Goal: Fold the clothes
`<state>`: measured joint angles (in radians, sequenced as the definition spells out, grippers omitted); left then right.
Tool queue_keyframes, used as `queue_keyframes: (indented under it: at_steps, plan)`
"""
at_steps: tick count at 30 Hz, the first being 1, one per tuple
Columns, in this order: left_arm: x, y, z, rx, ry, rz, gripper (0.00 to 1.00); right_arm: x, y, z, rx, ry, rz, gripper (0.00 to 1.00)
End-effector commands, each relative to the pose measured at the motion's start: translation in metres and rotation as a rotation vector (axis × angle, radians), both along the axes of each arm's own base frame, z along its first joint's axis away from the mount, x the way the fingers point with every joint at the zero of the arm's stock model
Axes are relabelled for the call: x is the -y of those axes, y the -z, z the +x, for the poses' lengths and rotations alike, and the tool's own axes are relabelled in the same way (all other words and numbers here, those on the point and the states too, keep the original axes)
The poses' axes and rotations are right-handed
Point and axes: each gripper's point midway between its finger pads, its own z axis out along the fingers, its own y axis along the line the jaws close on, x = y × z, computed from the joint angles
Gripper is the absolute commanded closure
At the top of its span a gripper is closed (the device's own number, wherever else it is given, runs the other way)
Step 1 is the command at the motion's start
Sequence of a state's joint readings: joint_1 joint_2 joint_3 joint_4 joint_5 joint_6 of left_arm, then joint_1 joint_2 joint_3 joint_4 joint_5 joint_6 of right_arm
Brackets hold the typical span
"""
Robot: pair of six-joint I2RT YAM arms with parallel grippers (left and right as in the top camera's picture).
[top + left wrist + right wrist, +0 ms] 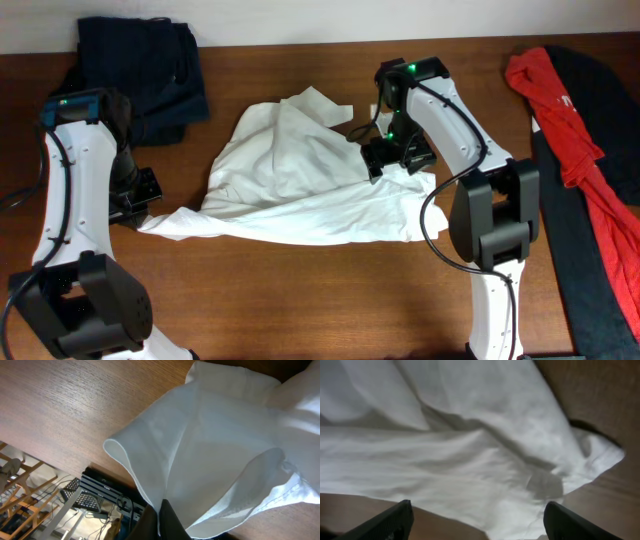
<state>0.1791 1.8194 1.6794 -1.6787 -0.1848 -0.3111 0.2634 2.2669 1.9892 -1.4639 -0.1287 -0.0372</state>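
A white T-shirt (pixel 300 185) of the clothes lies crumpled and partly spread across the middle of the wooden table. My left gripper (pixel 142 208) is at its left corner, raised above the table. In the left wrist view the gripper (pixel 160 519) is shut on a fold of the white fabric (pixel 215 445), which runs down between the dark fingers (pixel 174 524). My right gripper (pixel 398 158) hovers over the shirt's right side. In the right wrist view it (pixel 477 525) is open, fingers (pixel 390 522) wide apart above the white cloth (pixel 470 445), holding nothing.
A navy garment (pixel 150 70) lies bunched at the back left, close behind the left arm. At the right edge a red garment (pixel 560 110) lies on a long black one (pixel 600 250). Bare wood (pixel 300 300) runs along the table's front.
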Motion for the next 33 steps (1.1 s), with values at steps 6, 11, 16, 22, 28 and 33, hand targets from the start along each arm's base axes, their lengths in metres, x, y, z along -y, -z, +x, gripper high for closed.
queue_keyframes:
  at_steps: [6,11,16,22,28,33]
  plan:
    - [-0.006,-0.006,0.0,0.021,-0.016,0.029,0.96,0.007,0.042,-0.01,-0.029,-0.125,0.001,0.13]
    - [-0.006,-0.006,-0.001,0.019,-0.016,0.028,0.96,0.007,0.051,-0.011,-0.024,-0.123,0.001,0.37]
    - [-0.006,-0.006,-0.001,0.02,-0.016,0.029,0.98,0.019,0.045,-0.014,-0.057,-0.047,-0.015,0.84]
    - [-0.001,-0.012,0.004,0.048,-0.022,0.003,1.0,0.036,-0.013,0.002,-0.038,0.126,-0.022,0.96]
    - [0.001,-0.095,0.037,0.392,-0.005,0.037,0.99,0.038,-0.135,0.037,0.267,0.225,0.039,0.96]
    - [-0.004,-0.202,0.045,0.765,-0.001,0.123,1.0,0.061,-0.248,0.049,0.63,0.33,0.092,0.96]
